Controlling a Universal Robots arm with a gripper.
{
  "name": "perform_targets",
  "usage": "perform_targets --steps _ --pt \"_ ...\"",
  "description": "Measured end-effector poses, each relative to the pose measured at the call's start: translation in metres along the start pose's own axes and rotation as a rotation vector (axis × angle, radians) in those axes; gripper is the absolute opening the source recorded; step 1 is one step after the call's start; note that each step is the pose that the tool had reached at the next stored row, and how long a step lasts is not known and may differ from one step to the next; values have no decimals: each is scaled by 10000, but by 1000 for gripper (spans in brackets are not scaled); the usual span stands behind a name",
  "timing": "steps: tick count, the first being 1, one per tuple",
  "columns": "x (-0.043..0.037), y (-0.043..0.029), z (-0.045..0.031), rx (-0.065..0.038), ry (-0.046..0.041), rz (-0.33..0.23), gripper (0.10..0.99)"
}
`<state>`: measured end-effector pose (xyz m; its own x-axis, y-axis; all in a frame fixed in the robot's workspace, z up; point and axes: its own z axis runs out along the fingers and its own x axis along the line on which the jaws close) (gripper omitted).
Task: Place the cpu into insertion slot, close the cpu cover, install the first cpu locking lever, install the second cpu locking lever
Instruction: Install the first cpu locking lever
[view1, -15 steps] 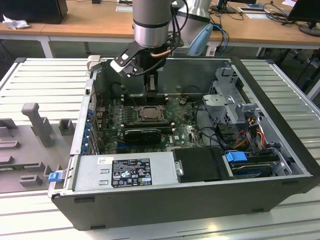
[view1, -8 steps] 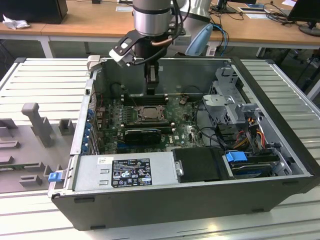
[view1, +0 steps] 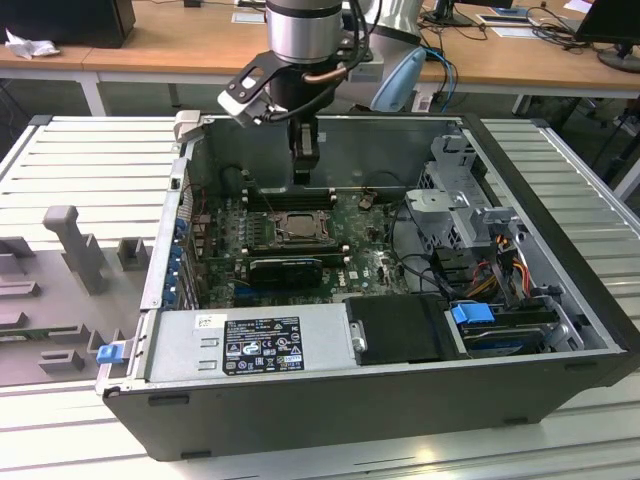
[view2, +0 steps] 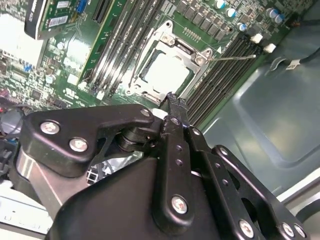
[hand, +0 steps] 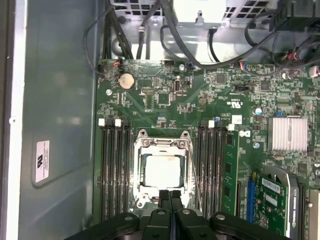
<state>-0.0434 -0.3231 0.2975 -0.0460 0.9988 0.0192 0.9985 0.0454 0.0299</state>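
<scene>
Your gripper (hand: 170, 196) has its fingers pressed together, nothing held. It hangs inside open computer case (view1: 300, 405), tips right over near edge of socket (hand: 161, 141). Chip (hand: 162, 171) sits in socket, just ahead of tips. Metal cover (hand: 139, 170) lies flat, framing chip. Thin wire lever (hand: 194, 175) runs along socket side, just beside tips; can't tell if latched. Memory slots (hand: 112, 170) flank socket both sides.

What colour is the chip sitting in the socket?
The chip is pale silvery tan, clearest in the first wrist view.
</scene>
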Motion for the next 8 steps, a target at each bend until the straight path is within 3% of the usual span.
perform_targets --steps 8 --pt "0 0 0 23 38 -1246 106"
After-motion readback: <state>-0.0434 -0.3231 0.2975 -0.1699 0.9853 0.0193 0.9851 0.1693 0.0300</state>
